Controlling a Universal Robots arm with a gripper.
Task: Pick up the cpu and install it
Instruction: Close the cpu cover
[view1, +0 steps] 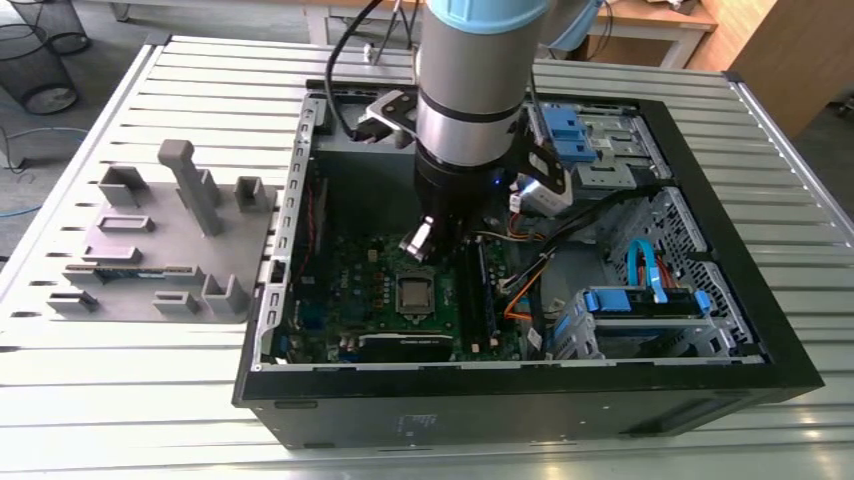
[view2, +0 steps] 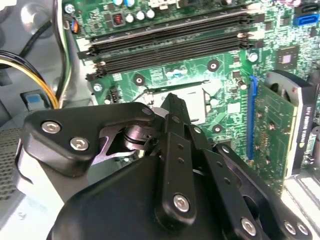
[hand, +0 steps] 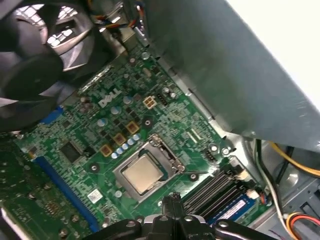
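Gripper: the black metal two-finger gripper (hand: 172, 200) hangs over the board with its fingertips together and nothing between them; in the second wrist view its bolted linkage bars run up to the narrow tip (view2: 172, 101).
Gripper position: in the first wrist view it sits just beside the socket, between the socket and the memory sticks; in the exterior view it points down (view1: 423, 242) at the board close to the socket. I cannot tell whether it touches the board.
Cpu: the small flat square cpu with a dull silver top (hand: 142, 172) lies flat in the socket, apart from the fingertips; in the exterior view it is the pale square (view1: 416, 292) in the middle of the board.
Socket frame: the rectangular silver metal frame (hand: 167, 152) surrounds the cpu on all sides.
Memory sticks: long black memory sticks (hand: 212, 192) stand in parallel rows next to the socket, also in the second wrist view (view2: 170, 35).
Motherboard: the green circuit board (hand: 100, 125) carries the socket and a long blue slot (view2: 251, 115).
Expansion card: a green card with a silver edge (view2: 277, 127) stands upright just beyond the blue slot.
Fan: a round black fan (hand: 35, 50) sits past the board's edge.
Arm: the grey and light-blue arm (view1: 467, 80) reaches straight down into the case.
Case: the black open computer case (view1: 534, 400) lies on its side, with blue drive brackets (view1: 641, 305) toward the exterior view's right.
Table: the slatted silver metal table (view1: 134, 400) bears the case.
Fixture: a grey moulded holder block (view1: 147, 250) rests on the table at the exterior view's left, well apart from the gripper.
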